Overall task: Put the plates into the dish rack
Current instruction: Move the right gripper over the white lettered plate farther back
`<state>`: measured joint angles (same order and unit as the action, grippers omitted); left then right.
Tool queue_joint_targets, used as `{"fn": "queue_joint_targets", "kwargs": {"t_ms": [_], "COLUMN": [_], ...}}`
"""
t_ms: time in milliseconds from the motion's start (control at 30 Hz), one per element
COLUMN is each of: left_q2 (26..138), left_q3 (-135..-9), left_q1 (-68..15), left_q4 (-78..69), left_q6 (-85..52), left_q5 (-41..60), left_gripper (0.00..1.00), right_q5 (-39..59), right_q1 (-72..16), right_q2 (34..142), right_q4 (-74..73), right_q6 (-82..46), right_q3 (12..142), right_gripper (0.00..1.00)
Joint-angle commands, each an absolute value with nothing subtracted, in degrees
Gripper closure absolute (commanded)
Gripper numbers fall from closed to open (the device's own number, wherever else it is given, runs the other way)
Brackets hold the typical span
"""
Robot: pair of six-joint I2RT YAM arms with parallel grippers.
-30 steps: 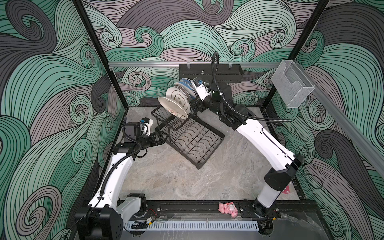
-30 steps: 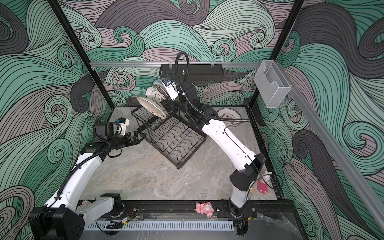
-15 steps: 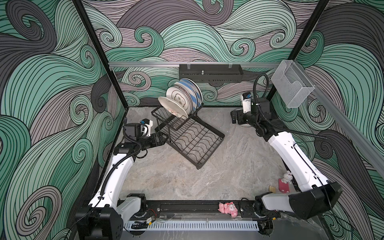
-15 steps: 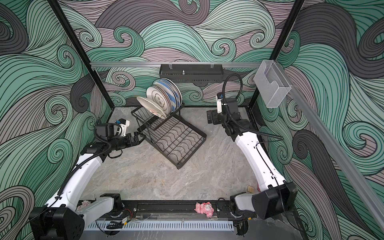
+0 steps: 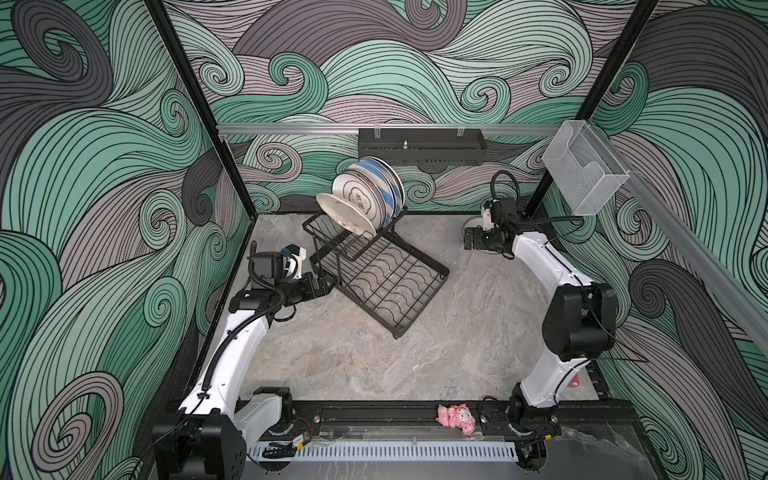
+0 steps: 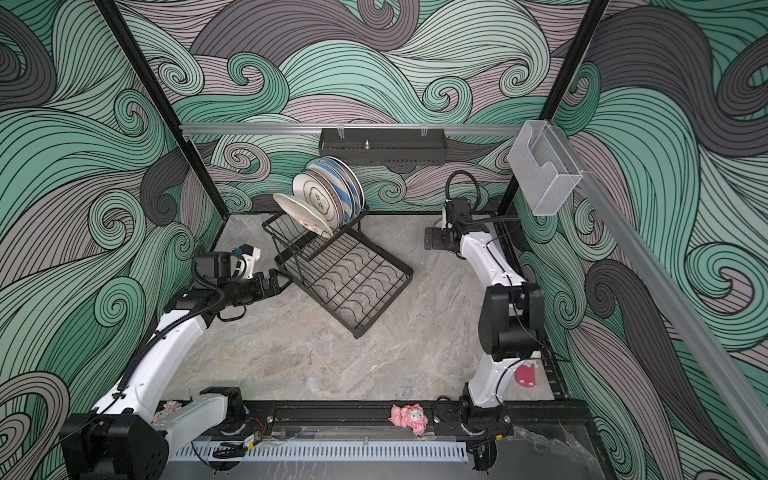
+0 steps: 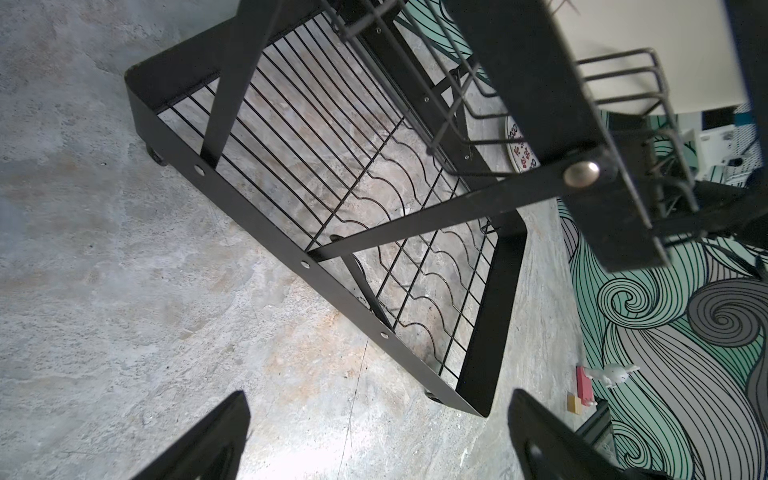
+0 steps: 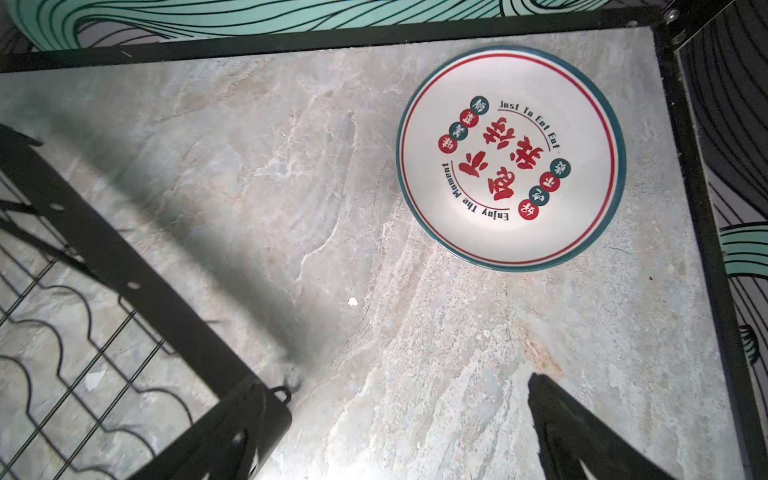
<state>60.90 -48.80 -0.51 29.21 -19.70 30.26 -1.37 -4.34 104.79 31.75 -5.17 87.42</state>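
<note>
The black wire dish rack (image 5: 376, 270) (image 6: 340, 274) stands at the back left of the table. Several plates (image 5: 365, 199) (image 6: 322, 197) stand on edge in its raised basket. A white plate with red lettering and a teal rim (image 8: 511, 158) lies flat in the back right corner. My right gripper (image 5: 468, 242) (image 6: 430, 239) (image 8: 395, 436) hovers near it, open and empty, with the plate ahead of its fingertips. My left gripper (image 5: 322, 286) (image 6: 276, 282) (image 7: 374, 440) is open beside the rack's left corner, holding nothing. In the left wrist view the rack (image 7: 332, 187) takes up the upper middle and right.
A black perforated tray (image 5: 419, 145) hangs on the back wall and a silver-grey mesh box (image 5: 582, 174) on the right rail. A pink toy (image 5: 455, 417) lies on the front rail. Small blocks and a white figure (image 7: 611, 374) sit by the right wall. A corner of the rack (image 8: 124, 266) lies beside the right gripper.
My right arm has swung from the plates in the rack across to the back right corner and folded its elbow up. The left arm has moved slightly toward the front.
</note>
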Motion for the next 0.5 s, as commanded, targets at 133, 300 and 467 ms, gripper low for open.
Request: {"fn": "queue_joint_targets", "kwargs": {"t_ms": [133, 300, 467], "left_q2": [61.4, 62.0, 62.9], "left_q3": [-48.8, -48.7, -48.7], "left_q1": [-0.7, -0.7, -0.7], "left_q4": [29.4, 28.5, 28.3], "left_q6": [-19.6, -19.8, -20.2], "left_q5": [31.0, 31.0, 31.2], "left_gripper": [0.01, 0.01, 0.01], "right_q5": [1.9, 3.7, 5.8], "right_q1": [-0.2, 1.4, 3.0], "right_q2": [113.6, 117.4, 120.4], "right_q4": [31.0, 31.0, 31.0], "right_q6": [-7.7, -7.9, -8.4], "right_q3": [94.1, 96.4, 97.6], "right_gripper": [0.02, 0.02, 0.02]}}
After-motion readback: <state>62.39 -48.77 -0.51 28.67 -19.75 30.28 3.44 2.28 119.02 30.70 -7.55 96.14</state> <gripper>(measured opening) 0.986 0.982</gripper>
